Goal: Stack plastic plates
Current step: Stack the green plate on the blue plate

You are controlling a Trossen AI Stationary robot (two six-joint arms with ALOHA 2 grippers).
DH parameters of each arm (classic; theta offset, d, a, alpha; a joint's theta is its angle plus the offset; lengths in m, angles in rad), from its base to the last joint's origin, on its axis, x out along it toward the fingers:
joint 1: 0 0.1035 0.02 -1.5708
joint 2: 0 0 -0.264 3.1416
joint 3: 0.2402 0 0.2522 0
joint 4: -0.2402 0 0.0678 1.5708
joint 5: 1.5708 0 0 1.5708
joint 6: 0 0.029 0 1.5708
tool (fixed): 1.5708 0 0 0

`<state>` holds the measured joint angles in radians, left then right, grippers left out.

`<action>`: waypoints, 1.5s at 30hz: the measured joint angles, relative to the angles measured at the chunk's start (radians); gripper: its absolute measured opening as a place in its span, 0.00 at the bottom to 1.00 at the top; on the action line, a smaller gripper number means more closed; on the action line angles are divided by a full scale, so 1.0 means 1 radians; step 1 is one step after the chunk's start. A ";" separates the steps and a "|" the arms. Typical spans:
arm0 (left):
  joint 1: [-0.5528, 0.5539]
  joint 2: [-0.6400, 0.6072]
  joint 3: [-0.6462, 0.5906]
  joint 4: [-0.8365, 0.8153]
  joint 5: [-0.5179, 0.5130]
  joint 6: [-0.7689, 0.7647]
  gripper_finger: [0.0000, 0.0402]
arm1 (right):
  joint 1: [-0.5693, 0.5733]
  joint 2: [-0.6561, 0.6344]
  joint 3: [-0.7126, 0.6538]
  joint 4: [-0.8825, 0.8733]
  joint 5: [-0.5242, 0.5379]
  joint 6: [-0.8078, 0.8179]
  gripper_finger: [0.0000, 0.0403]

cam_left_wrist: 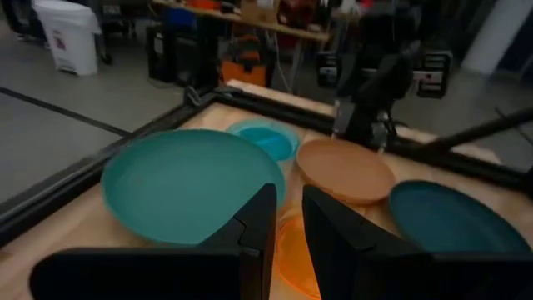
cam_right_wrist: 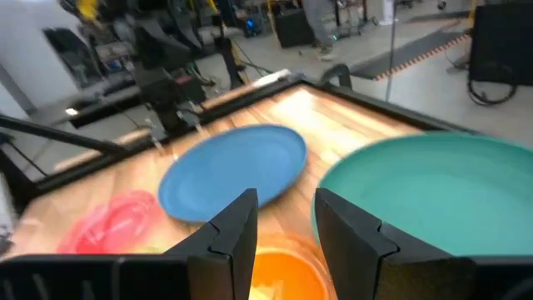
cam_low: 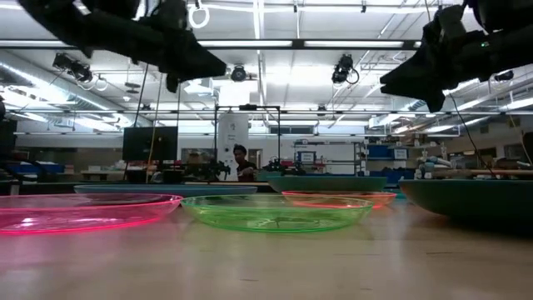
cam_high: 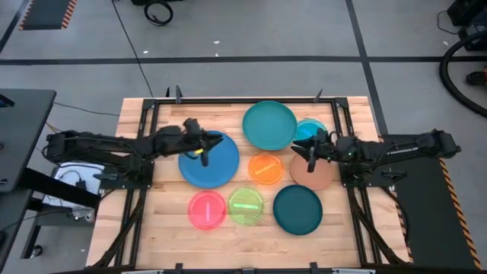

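So nothing is stacked yet, all eight plates are sitting spread out singly on the wooden table (cam_high: pixel 152 228). Going left to right: the left tool (cam_high: pixel 204 149) is hovering over the big blue plate (cam_high: pixel 217 167), fingers a little apart and holding nothing. Below it the pink plate (cam_high: pixel 207 209) and neon green plate (cam_high: pixel 246 205) are lying side by side near the front. In the middle the big teal plate (cam_high: pixel 269 125) is sitting at the back, with the orange plate (cam_high: pixel 265 168) in front of it. Then the right tool (cam_high: pixel 310 152) is hanging over the brown plate (cam_high: pixel 313 175), also slightly open and empty, with the cyan plate (cam_high: pixel 308 129) behind it and the dark teal plate (cam_high: pixel 297 209) in front. Probably smartest to be building on a large plate and gripping each rim edge-on, since these look thin and slippery.
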<state>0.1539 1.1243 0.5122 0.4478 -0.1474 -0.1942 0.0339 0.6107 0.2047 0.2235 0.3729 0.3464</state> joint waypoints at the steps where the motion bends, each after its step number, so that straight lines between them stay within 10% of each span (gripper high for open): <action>1: 0.008 0.035 0.028 -0.010 0.020 0.010 0.17 | 0.010 0.015 0.000 -0.001 0.015 0.009 0.33; 17: 0.124 0.492 0.445 -0.328 0.242 0.263 0.17 | 0.078 0.176 0.103 -0.122 0.142 0.012 0.33; 36: 0.094 0.826 0.851 -0.687 0.122 0.374 0.18 | 0.160 0.152 0.103 -0.083 0.140 -0.110 0.33; 45: 0.044 0.842 0.885 -0.743 0.050 0.529 0.42 | 0.134 0.144 0.103 -0.042 0.143 -0.266 0.33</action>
<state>0.1975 1.9659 1.3968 -0.2954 -0.0973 0.3344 0.1681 0.7544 0.3080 0.1818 0.5156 0.0799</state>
